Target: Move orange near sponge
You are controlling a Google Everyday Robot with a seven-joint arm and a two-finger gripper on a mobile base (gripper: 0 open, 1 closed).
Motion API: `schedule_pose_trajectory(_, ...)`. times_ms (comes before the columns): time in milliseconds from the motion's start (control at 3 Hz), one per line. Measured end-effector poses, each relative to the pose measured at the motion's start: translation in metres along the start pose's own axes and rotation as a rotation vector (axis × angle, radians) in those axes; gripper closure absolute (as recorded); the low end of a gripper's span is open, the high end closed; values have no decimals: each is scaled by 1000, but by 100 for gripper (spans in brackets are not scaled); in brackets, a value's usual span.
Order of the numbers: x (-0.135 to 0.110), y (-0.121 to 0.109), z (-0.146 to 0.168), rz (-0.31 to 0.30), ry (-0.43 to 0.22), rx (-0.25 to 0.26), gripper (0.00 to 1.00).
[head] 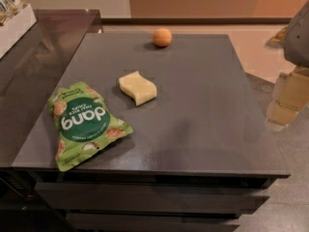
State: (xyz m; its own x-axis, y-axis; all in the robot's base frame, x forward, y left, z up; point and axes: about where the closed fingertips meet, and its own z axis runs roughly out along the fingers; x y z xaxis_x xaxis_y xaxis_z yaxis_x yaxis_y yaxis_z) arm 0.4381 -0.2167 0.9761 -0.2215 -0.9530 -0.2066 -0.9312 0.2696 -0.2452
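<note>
The orange point(162, 37) is a small round fruit near the far edge of the dark grey table point(207, 115). The sponge point(138, 88) is a pale yellow slab with wavy edges, lying flat left of the table's middle, well in front of the orange and apart from it. My gripper point(285, 105) is at the right edge of the view, beyond the table's right side and raised above the floor. It is far from both the orange and the sponge and holds nothing that I can see.
A green snack bag point(85, 123) lies flat at the table's front left, close to the sponge. A second dark counter point(43, 47) adjoins on the left, with a white tray point(14, 25) at its far corner.
</note>
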Motion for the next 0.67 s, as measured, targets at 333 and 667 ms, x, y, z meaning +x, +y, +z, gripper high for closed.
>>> schedule_pose_trajectory(333, 0, 0, 0, 0, 0, 0, 0)
schedule_pose_trajectory(667, -5, -4, 5, -3, -25, -11, 0)
